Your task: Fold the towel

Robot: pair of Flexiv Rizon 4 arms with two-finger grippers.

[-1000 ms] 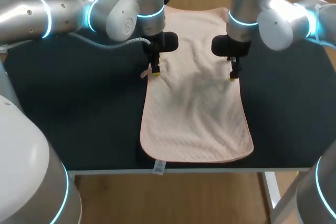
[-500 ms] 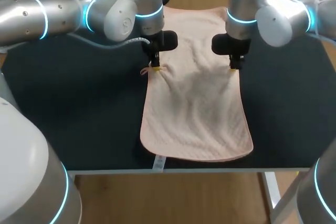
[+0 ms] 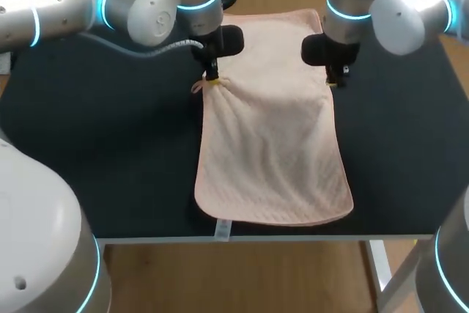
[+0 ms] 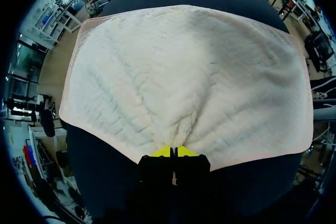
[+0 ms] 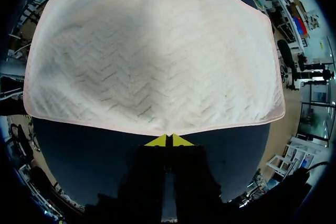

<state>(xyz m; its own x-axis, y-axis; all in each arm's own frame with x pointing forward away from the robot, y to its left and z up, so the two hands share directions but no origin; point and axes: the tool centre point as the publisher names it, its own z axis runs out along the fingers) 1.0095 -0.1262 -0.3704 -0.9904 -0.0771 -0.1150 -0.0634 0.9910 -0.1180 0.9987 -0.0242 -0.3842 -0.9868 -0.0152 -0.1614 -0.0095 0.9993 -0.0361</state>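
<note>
Pale pink zigzag-textured towel (image 3: pixel 275 152) is laid out lengthwise down the middle of the dark matte table (image 3: pixel 110 159). Its far end is up near the back edge and its near end stops just short of the front edge, where a small white tag (image 3: pixel 222 232) pokes out over the rim.

Left pincer (image 3: pixel 212 80) is on the towel's left long edge, toward the far end. Its yellow tips are pressed together with a pinch of fabric between them, and the cloth puckers into little folds fanning out from the grip.

Right pincer (image 3: pixel 335 78) is pretty much straight across by the right long edge, tips shut just off the hem with no cloth between them, and the hem runs smoothly past there.

The pinched spot on the left looks raised a bit, while the near half of the towel lies flat on the table. Each arm comes in from its own side and neither crosses the middle.
</note>
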